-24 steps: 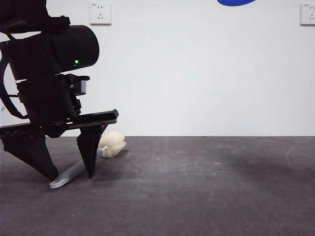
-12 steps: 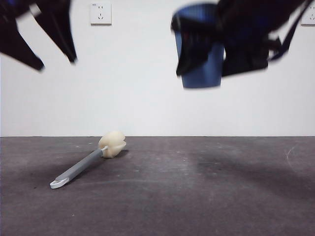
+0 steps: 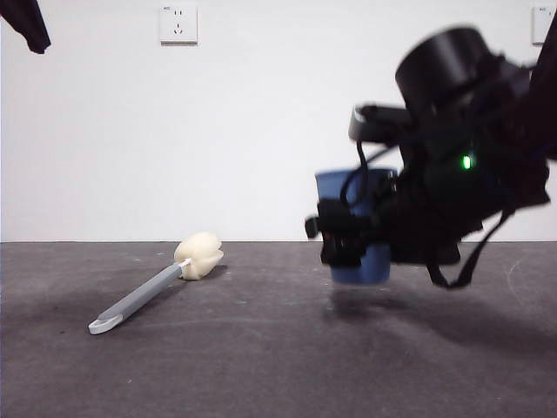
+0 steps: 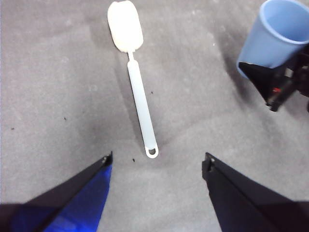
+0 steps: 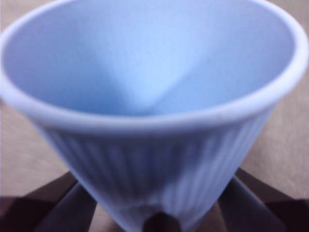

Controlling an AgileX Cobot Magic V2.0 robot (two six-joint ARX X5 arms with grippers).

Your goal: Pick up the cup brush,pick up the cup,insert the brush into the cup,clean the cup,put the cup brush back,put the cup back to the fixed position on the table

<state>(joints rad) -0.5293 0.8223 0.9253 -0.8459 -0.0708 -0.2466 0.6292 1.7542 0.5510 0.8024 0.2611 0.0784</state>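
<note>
Cup [image 3: 365, 228] lowered, clamped in right hand [image 3: 352, 248], seemingly above table [image 3: 261, 348].

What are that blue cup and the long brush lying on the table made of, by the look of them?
The cup looks like moulded plastic: even blue colour, fine vertical ribs, a smooth plain rim, dull sheen. The cup brush seems to have a smooth grey plastic handle with a looped end, and its cream head looks like soft, lobed sponge or foam, though that is only appearance.
</note>
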